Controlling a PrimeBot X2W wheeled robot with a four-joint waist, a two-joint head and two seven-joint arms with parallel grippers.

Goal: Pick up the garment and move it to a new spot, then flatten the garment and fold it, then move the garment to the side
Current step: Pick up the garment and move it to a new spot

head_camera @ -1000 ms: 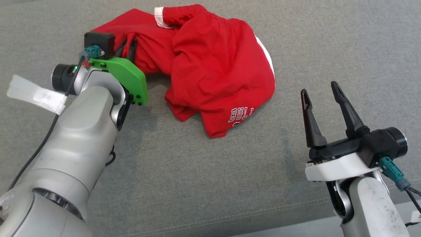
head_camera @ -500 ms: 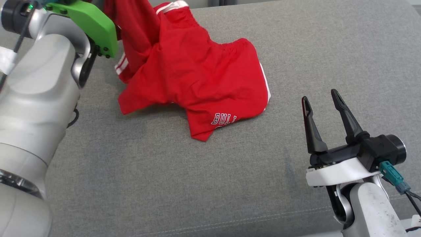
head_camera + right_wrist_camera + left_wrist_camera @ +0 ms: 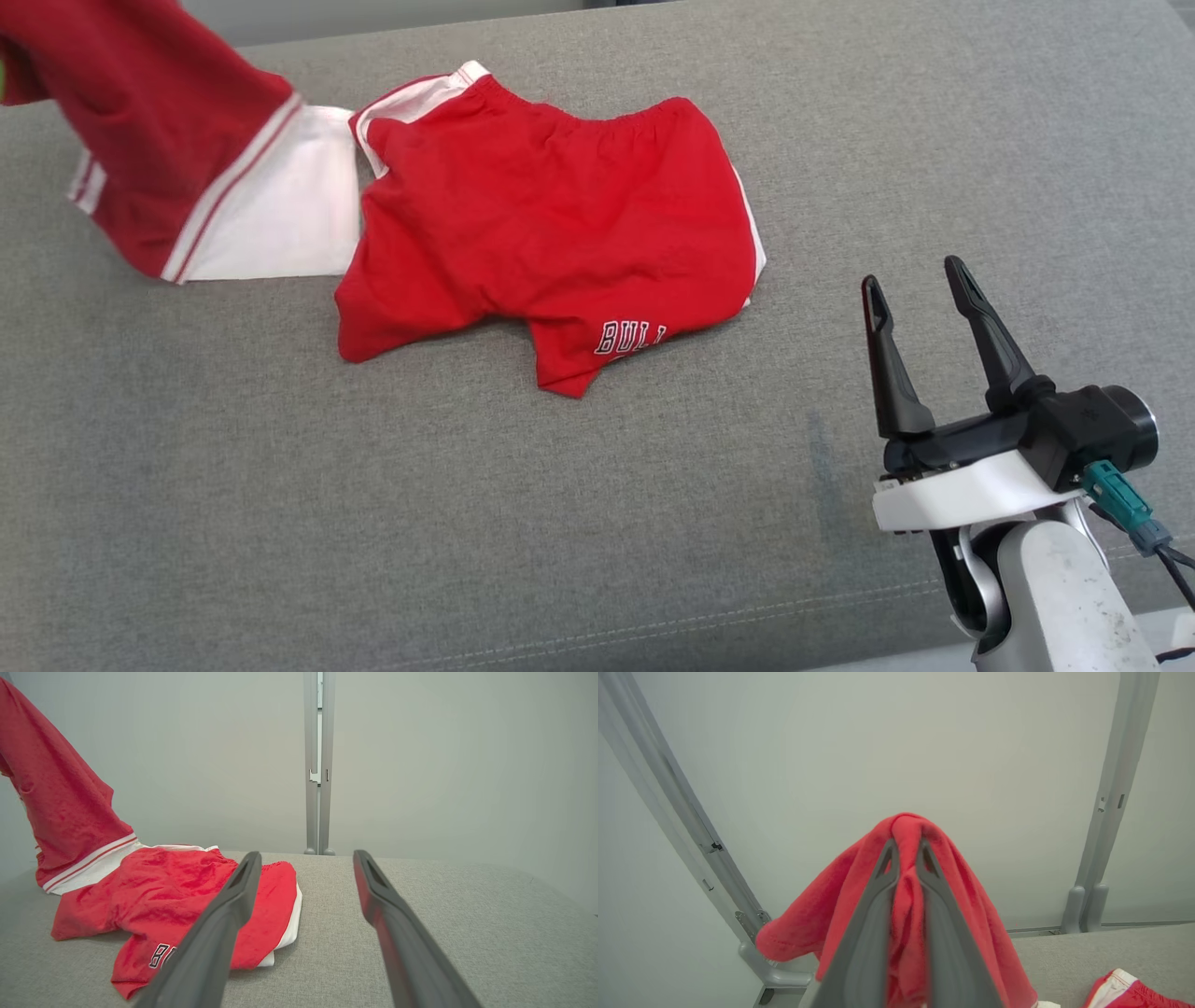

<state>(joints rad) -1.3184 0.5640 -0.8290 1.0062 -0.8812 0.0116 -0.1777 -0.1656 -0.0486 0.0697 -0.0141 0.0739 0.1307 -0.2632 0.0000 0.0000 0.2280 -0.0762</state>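
The garment (image 3: 551,233) is a pair of red shorts with white side stripes and white lettering on one leg. It lies on the grey surface. A separate red garment is pulled up and off to the upper left. In the left wrist view my left gripper (image 3: 906,847) is shut on a bunch of that red cloth (image 3: 906,826), which drapes over both fingers. My right gripper (image 3: 920,271) stands open at the lower right, apart from the garment (image 3: 154,891), with nothing between its fingers.
The grey fabric surface (image 3: 467,523) stretches wide in front of and to the right of the shorts. A pale wall with grey metal posts (image 3: 317,765) rises behind its far edge. A seam (image 3: 653,616) runs along the near edge.
My left arm has lifted up and left out of the head view, dragging a separate red garment with it and spreading the bundle. The camera has shifted too. My right gripper stays put.
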